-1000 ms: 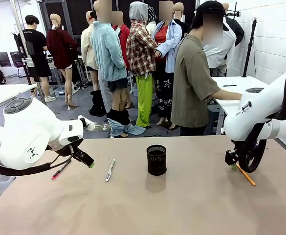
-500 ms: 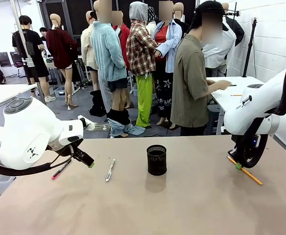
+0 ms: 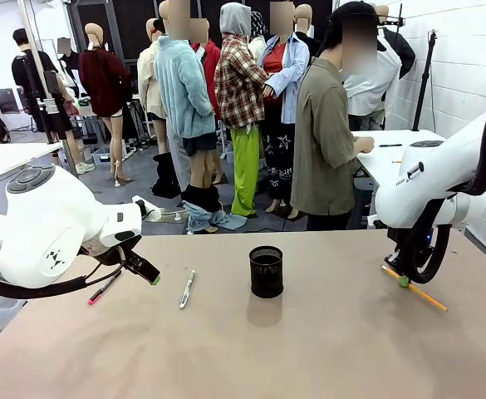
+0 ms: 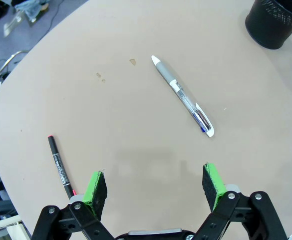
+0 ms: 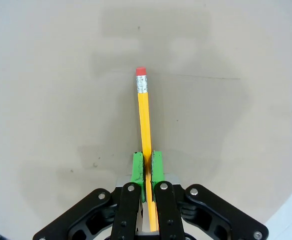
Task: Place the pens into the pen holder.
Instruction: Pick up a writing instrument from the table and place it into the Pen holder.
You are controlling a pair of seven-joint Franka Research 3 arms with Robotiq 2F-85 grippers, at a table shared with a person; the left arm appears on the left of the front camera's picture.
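Tan table (image 3: 226, 357) all round, and over on its right side our right gripper (image 5: 146, 162) has its green pads pinched tight on the pencil (image 5: 144, 115), eraser end sticking out ahead. We'd call the pencil light and stiff, but the painted barrel looks slick. Gripped off-centre like this, it could swivel between the pads, so a hold nearer the middle would feel safer to us. Our left gripper (image 4: 154, 185) hangs wide and empty over the left side, with the white pen (image 4: 183, 96) lying flat just ahead of it and the red pen (image 4: 59, 165) close beside one pad. Mid-table stands the holder (image 3: 266, 272), well apart from all three. We can't tell whether the pencil is clear of the table. Its tip is hidden under the gripper in the wrist view, and the red pen's near end slips behind a pad.
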